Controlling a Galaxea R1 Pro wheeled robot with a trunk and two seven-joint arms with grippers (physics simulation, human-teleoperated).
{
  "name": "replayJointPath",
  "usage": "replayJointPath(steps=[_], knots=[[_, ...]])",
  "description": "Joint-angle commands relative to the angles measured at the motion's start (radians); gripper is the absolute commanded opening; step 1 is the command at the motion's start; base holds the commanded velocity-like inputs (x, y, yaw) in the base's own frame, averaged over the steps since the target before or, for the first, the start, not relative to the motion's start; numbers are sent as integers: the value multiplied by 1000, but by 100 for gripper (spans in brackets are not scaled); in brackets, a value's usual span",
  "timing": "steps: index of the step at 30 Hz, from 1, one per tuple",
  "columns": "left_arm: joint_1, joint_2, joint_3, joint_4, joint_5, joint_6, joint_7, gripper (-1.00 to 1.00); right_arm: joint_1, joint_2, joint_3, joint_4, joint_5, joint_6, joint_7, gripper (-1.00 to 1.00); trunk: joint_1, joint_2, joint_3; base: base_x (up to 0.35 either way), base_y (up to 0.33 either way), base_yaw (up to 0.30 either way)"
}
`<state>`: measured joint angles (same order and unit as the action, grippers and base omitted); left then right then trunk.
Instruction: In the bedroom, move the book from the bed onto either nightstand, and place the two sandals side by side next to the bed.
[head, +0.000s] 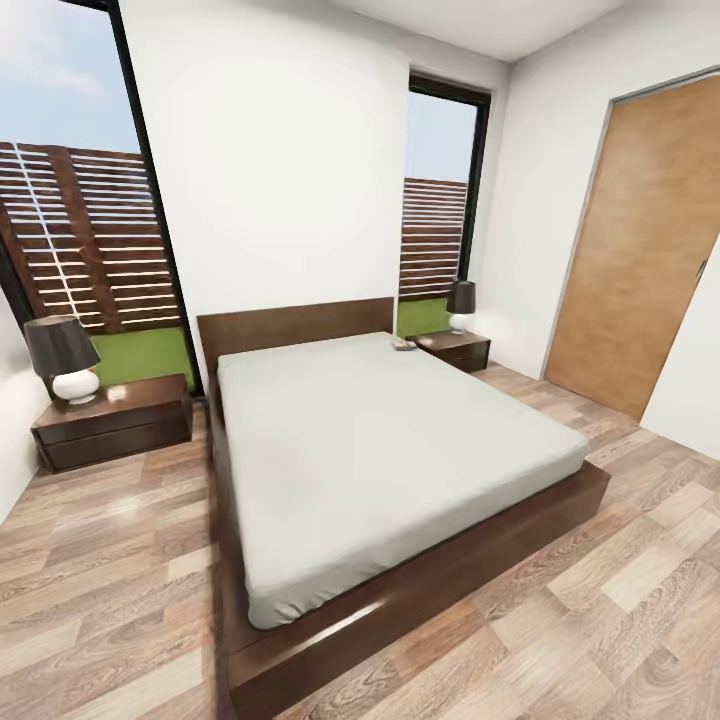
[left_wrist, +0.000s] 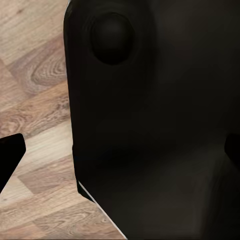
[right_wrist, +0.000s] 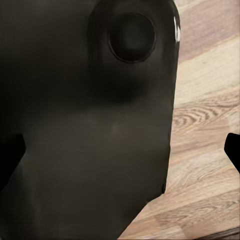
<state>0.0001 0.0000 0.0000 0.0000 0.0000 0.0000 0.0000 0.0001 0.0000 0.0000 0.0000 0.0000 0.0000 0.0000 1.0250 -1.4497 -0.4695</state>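
head view: bed (head: 400, 450) at centre, mattress bare but for something small on its far right corner, maybe the book; sandals unplaced by this evidence; gripper openings, can't tell.

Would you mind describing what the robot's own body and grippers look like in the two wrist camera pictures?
In both wrist views a big, smooth, glossy black housing with rounded edges stands over the wood floor; each has a round dome or socket near one end. Black fingertips of each gripper poke in at the picture's edges. No cables or markings are visible.
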Motion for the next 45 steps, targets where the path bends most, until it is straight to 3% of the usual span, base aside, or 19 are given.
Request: replayJointPath(steps=[1,5,19,45], knots=[[0,0,0,0,0,0,0,100,0,0,0,0,0,0,0,100,0,0,0,0,0,0],[15,1,-11,-22,-4,23,12,100,-23,18,1,8,-2,2,-2,100,0,0,0,0,0,0],[15,1,-12,-65,-5,63,12,100,-51,20,1,8,-3,-2,-5,100,0,0,0,0,0,0],[15,2,-11,-74,-5,68,12,100,-54,20,-10,6,-11,-9,-5,100,0,0,0,0,0,-2]])
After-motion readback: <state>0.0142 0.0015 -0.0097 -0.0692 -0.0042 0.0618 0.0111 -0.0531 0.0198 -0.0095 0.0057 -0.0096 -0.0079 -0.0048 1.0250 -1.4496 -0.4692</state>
